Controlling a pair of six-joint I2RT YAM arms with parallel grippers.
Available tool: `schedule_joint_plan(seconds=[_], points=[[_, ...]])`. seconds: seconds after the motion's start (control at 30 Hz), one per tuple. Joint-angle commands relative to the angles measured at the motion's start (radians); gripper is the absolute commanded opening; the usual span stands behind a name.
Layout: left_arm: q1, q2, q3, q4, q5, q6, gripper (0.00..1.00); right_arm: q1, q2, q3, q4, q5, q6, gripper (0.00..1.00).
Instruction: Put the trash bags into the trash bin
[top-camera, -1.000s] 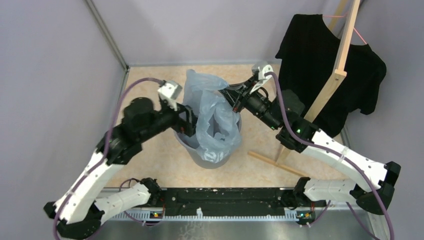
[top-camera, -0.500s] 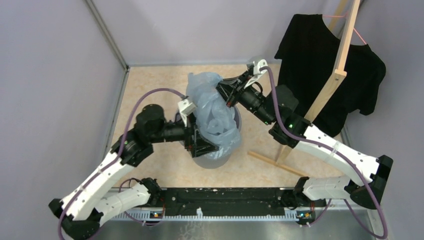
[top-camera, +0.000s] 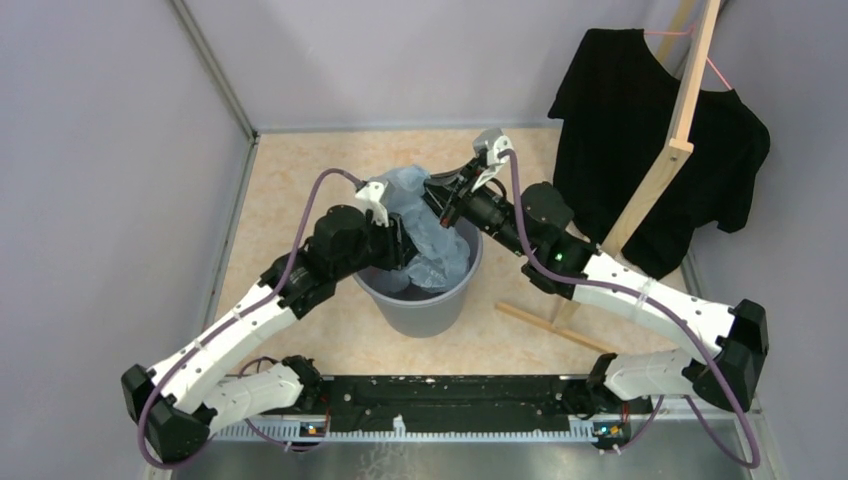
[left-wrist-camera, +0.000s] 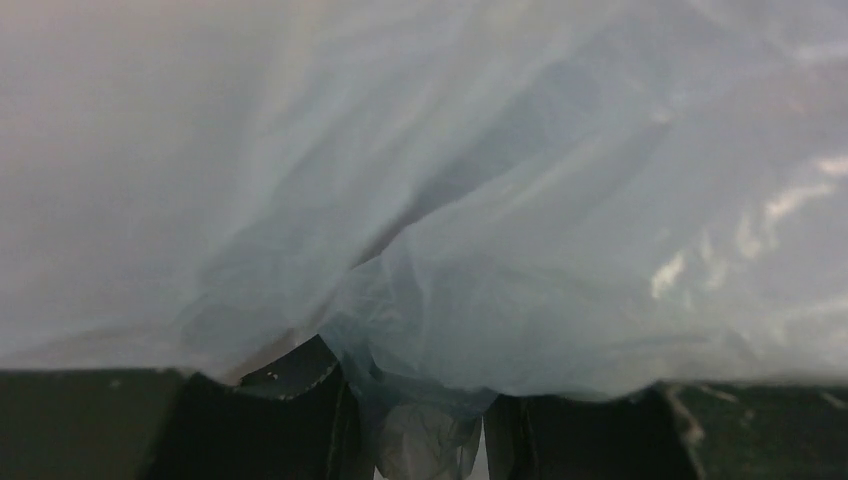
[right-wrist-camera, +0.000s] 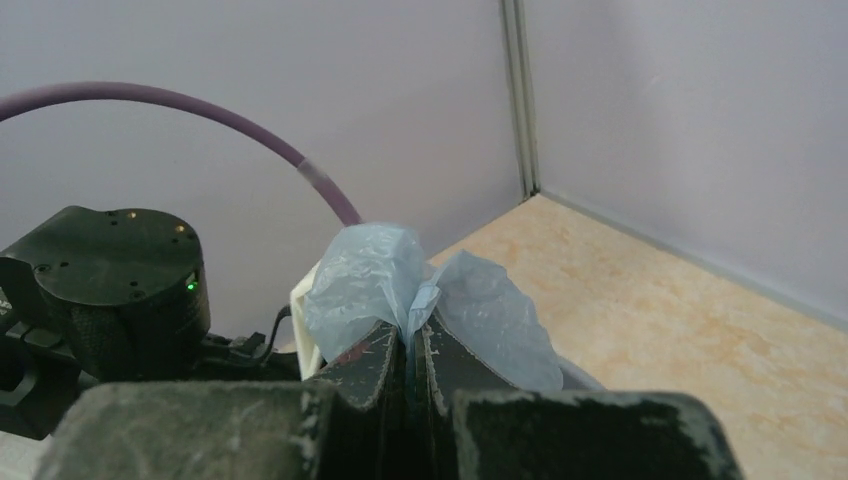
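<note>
Right gripper (right-wrist-camera: 412, 345) clamps a fold of the trash bags (top-camera: 432, 235) above the far rim of the trash bin (top-camera: 425, 312), the film lying mostly inside and below it, while the left gripper (left-wrist-camera: 415, 440) straddles film, its grip unclear.

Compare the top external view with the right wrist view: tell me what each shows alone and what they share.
Only the top view shows the trash bags bunched into the trash bin's mouth, and the black T-shirt on a wooden stand. Only the right wrist view shows the right hand pinched shut on a fold of film. Both show the bags, the left arm and the tan tabletop.
</note>
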Motion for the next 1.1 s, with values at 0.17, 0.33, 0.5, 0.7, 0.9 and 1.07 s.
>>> schedule_joint_plan(seconds=[0.17,0.33,0.5,0.7,0.9,1.07], points=[[0.0,0.051,0.062,-0.059,0.054,0.098,0.75,-0.003,0.041,-0.027,0.002,-0.011,-0.032,0.0],[0.0,-0.007,0.229,-0.317,0.068,0.203,0.99,-0.003,0.027,-0.033,-0.068,0.065,-0.084,0.0],[0.0,-0.074,0.374,-0.576,-0.112,0.174,0.99,-0.003,0.013,-0.046,-0.097,0.097,-0.097,0.0],[0.0,-0.137,0.316,-0.576,-0.288,0.113,0.99,-0.002,0.009,-0.018,-0.178,0.068,-0.036,0.0],[0.002,-0.061,0.25,-0.515,-0.477,0.132,0.96,0.015,-0.028,0.007,-0.294,0.09,0.009,0.0],[0.034,-0.026,0.145,-0.382,-0.49,0.201,0.73,0.017,-0.075,-0.004,-0.306,0.154,0.039,0.0]])
